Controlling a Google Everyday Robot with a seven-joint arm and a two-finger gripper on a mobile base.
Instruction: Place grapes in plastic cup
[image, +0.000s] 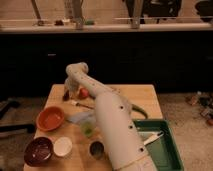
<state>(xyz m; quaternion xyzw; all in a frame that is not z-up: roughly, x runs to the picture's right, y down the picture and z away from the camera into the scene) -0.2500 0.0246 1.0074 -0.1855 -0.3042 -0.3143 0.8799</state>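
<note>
The grapes (66, 95) show as a small dark bunch at the far left of the wooden table (145, 97), beside an orange-red tomato (83, 93). My gripper (69, 92) reaches down onto them at the end of the long white arm (107, 120) and is shut on the bunch, which still rests on the table. The plastic cup (88, 129), a pale yellow-green tumbler, stands upright nearer the front, just left of the arm. Part of the bunch is hidden by the gripper.
An orange bowl (50, 118) sits at the left. A dark bowl (38, 150), a small white bowl (62, 146) and a shiny metal cup (96, 149) line the front edge. A green tray (165, 147) lies at the front right, and a utensil (80, 104) lies behind the cup.
</note>
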